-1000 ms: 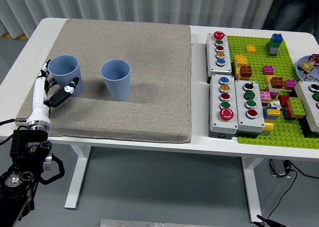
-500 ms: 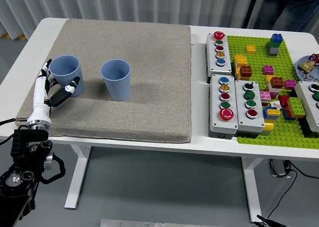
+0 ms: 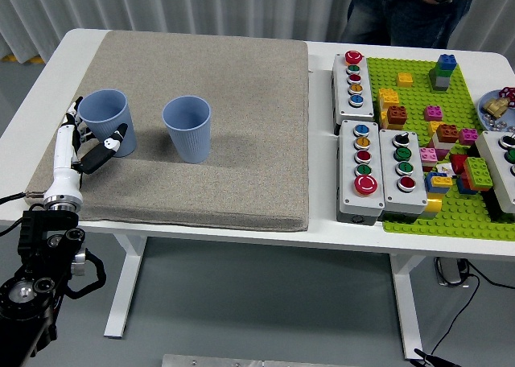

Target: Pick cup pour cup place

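Two blue ribbed cups stand upright on the grey mat (image 3: 241,101). The left cup (image 3: 106,117) is near the mat's left edge, and the right cup (image 3: 188,129) stands a hand's width away from it. My left hand (image 3: 90,134) comes in from the lower left and wraps the left cup: its thumb (image 3: 111,145) presses the cup's lower front and its fingers (image 3: 75,113) curl behind the cup's left side. The cup rests on the mat. My right arm does not show.
Grey button boxes (image 3: 366,170) lie right of the mat. A green baseplate (image 3: 418,93) with several bricks covers the table's right end. A person (image 3: 410,9) in dark trousers stands at the far right side.
The person has stepped into view at the top right. My left hand and both cups have hardly shifted.
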### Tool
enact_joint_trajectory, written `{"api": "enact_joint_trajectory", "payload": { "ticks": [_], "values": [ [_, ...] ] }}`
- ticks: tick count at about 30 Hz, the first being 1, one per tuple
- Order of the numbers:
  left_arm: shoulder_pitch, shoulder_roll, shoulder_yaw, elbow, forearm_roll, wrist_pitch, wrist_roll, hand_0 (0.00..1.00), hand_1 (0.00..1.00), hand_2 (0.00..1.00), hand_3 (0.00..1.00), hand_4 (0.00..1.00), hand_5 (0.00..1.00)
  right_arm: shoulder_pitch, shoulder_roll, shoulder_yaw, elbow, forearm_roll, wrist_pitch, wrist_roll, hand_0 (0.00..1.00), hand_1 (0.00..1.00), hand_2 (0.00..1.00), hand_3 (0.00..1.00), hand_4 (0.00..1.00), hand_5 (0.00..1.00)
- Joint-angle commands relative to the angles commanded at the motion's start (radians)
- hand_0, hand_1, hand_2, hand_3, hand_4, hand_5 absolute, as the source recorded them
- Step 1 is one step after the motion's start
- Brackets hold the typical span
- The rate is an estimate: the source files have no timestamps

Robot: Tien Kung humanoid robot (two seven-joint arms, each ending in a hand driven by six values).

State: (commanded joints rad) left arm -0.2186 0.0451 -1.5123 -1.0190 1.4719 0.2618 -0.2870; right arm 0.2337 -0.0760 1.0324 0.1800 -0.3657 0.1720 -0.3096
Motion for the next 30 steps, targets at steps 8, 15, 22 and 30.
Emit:
{"api": "enact_joint_trajectory", "payload": {
  "ticks": [8, 15, 22, 30],
  "values": [
    [-0.001, 0.000, 0.005, -0.002, -0.002, 0.003, -0.001, 0.648, 0.646, 0.804, 0.998, 0.774, 0.322, 0.003, -0.001, 0.000, 0.000, 0.001, 0.000, 0.000, 0.764, 0.704, 0.748, 0.627, 0.207, 0.244],
    [-0.002, 0.001, 0.005, -0.004, -0.001, 0.001, -0.002, 0.648, 0.647, 0.808, 0.998, 0.755, 0.315, 0.004, -0.001, 0.000, 0.000, 0.003, 0.001, 0.000, 0.764, 0.704, 0.747, 0.627, 0.206, 0.243],
    [0.002, 0.006, 0.008, -0.013, 0.006, 0.000, -0.004, 0.644, 0.645, 0.807, 0.998, 0.747, 0.318, 0.004, -0.002, 0.001, 0.000, 0.001, 0.002, 0.000, 0.764, 0.704, 0.748, 0.627, 0.206, 0.243],
    [0.013, 0.014, 0.015, -0.015, -0.004, -0.003, -0.010, 0.644, 0.641, 0.809, 0.997, 0.739, 0.325, 0.005, -0.003, 0.001, 0.000, 0.002, 0.001, -0.001, 0.764, 0.704, 0.748, 0.627, 0.206, 0.244]
  ]
}}
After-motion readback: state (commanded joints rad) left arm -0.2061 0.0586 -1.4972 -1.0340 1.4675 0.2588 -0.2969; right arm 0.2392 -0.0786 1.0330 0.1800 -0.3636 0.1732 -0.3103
